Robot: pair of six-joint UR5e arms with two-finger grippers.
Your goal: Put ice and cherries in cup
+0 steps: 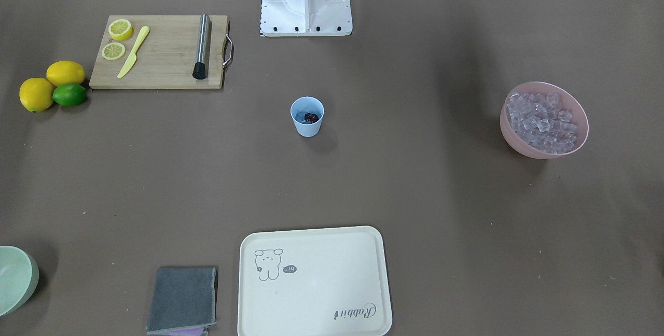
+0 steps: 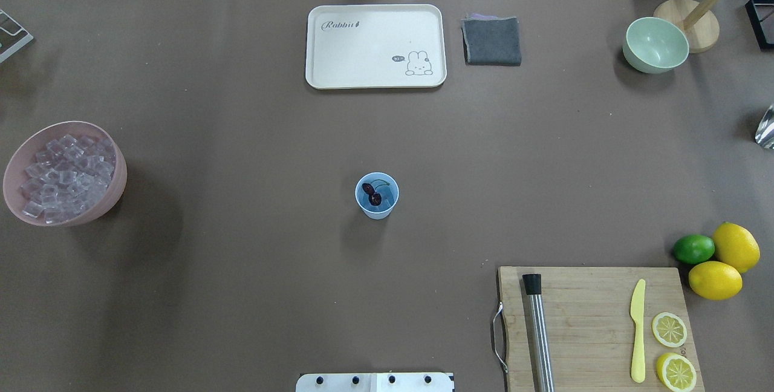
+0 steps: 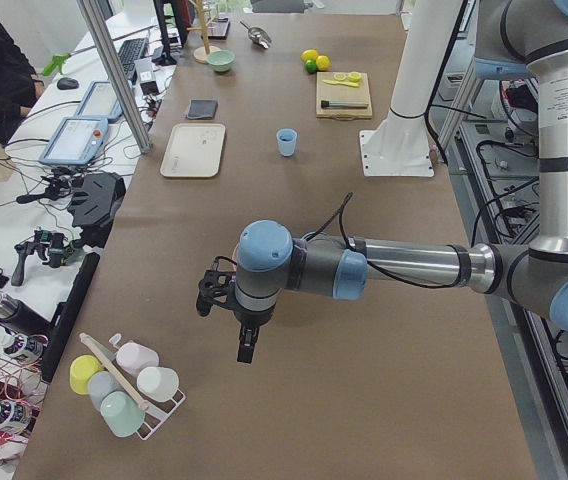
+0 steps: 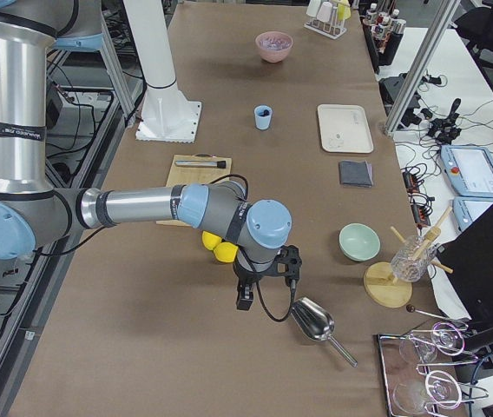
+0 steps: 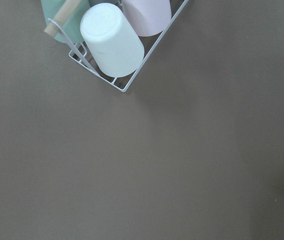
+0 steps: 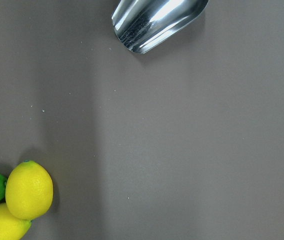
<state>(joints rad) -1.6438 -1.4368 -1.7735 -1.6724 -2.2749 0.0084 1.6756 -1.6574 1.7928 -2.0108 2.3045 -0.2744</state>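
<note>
The light blue cup [image 1: 307,129] [image 2: 378,213] stands upright at the table's middle. The dark red cherries [image 1: 312,117] [image 2: 372,193] lie inside it, on what looks like ice. Many clear lilac ice cubes [image 1: 542,118] [image 2: 63,174] fill the pink bowl [image 1: 519,145] [image 2: 116,193]. My left gripper [image 3: 247,350] hangs over bare table far from the cup, near a cup rack [image 5: 113,47]. My right gripper [image 4: 245,300] hangs near the lemons [image 6: 29,190] and a metal scoop [image 6: 154,20]. Both grippers show only in the side views, so I cannot tell if they are open or shut.
A wooden cutting board [image 2: 592,310] holds lemon slices, a yellow knife and a steel muddler. Two lemons and a lime [image 2: 693,248] lie beside it. A cream tray [image 2: 375,47], a grey cloth [image 2: 492,41] and a pale green bowl [image 2: 655,45] sit along the far edge.
</note>
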